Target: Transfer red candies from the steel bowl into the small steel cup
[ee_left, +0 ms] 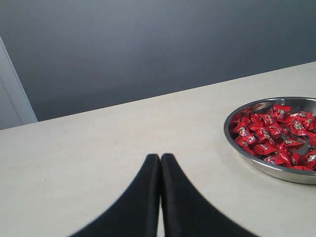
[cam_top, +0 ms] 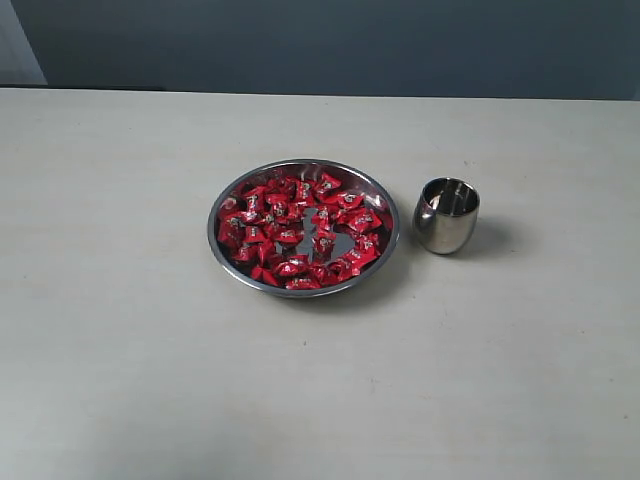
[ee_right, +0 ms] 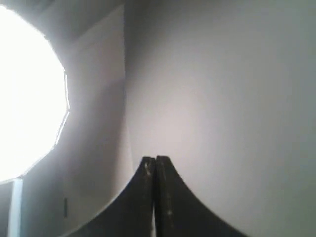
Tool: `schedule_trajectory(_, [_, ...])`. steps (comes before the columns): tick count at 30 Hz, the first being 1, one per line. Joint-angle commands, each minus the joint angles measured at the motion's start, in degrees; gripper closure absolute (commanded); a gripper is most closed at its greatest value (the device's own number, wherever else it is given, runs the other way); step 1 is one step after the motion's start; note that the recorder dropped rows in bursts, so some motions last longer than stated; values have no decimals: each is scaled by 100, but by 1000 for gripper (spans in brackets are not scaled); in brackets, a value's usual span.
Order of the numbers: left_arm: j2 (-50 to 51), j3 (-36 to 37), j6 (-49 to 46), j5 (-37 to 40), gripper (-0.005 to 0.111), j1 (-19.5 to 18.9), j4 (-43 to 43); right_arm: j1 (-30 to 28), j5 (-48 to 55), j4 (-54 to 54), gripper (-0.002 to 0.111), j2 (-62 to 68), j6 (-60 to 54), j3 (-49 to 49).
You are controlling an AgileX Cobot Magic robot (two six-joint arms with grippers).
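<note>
Sitting beside steel bowl [cam_top: 213,236], small steel cup [cam_top: 446,226]; left end effector [ee_left: 160,157], right end effector [ee_right: 155,159] closed.

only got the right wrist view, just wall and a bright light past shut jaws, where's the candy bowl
Observer: The steel bowl sits near the middle of the table in the exterior view, holding a heap of red candies.
Operator: and the cup
Observer: The small steel cup stands upright to the bowl's right in that view, apart from it, with no red showing inside.
Operator: where's the left arm
Observer: The left wrist view shows its jaws shut, well above the table, short of the bowl.
</note>
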State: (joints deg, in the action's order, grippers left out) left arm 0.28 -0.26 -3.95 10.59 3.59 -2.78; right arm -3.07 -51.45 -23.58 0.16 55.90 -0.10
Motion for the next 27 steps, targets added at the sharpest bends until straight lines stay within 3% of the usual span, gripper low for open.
schedule_trajectory(1, [-28,26,13,-37,105,-3,12,-29,1285,-371,108,-16,1614,-20])
schedule_trajectory(6, [-28,26,13,-37,105,-3,12,-29,2628,-972,108,-16,1616,-92])
schedule_trajectory(11, [-28,26,13,-37,105,-3,12,-29,3744,-2612,109,773,1638,-1069])
schedule_trajectory(15, [-28,26,13,-37,105,-3,12,-29,3974,-3632,109,2338,2130,-2346])
schedule_trajectory(19, [-28,26,13,-37,105,-3,12,-29,3579,-4610,109,4247,2808,-3773])
schedule_trajectory(23, [-28,26,13,-37,105,-3,12,71,3017,-6016,109,6072,3881,-5256])
schedule_trajectory(27, [-28,26,13,-22,105,-3,12,420,3301,-7637,109,7759,5189,-6865])
